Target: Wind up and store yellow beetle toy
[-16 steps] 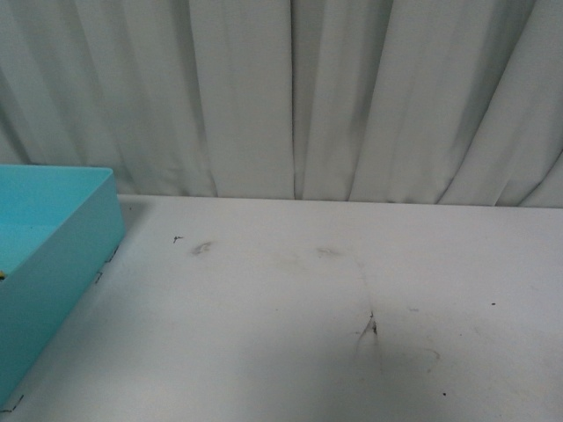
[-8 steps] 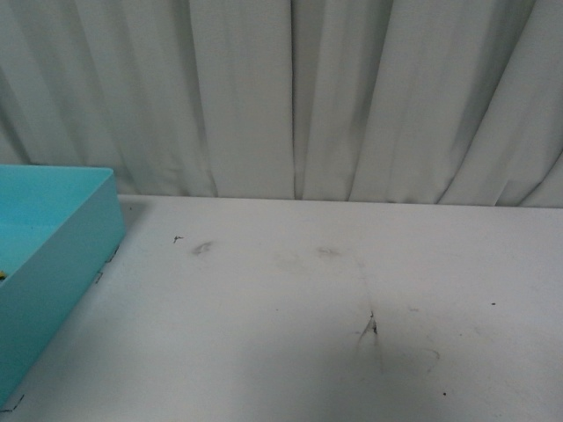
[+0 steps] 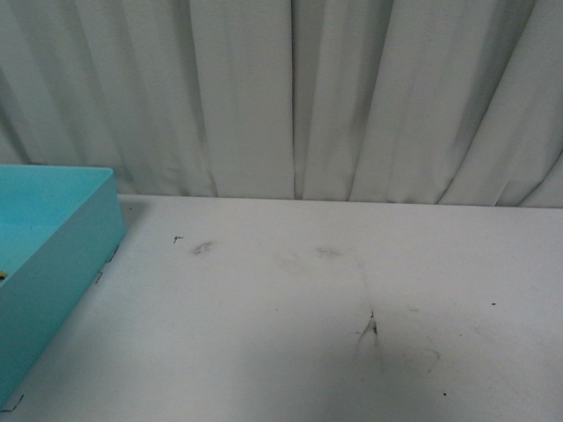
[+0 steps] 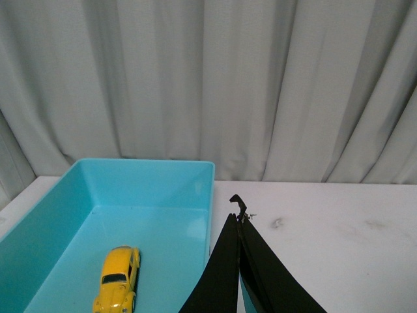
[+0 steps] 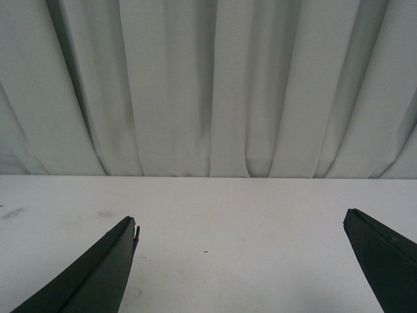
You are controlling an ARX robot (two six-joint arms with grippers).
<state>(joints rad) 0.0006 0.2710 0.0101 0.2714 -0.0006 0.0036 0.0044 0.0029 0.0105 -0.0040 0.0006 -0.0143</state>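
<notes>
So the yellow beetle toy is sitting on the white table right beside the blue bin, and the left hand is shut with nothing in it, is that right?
Not quite. The yellow beetle toy is inside the blue bin, resting on its floor, not on the white table beside it. The left wrist view shows this. The rest holds: the left hand is shut with nothing in it.

yellow beetle toy [image 4: 118, 282]: glossy, smooth paint
bin [image 4: 150, 189]: smooth turquoise plastic, slight sheen
table [image 3: 334, 334]: matt white, scuffed
curtain [image 3: 290, 97]: pale pleated cloth

A scuffed white table [image 3: 290, 352] carries a turquoise bin [image 3: 53, 264] at its left edge.
</notes>
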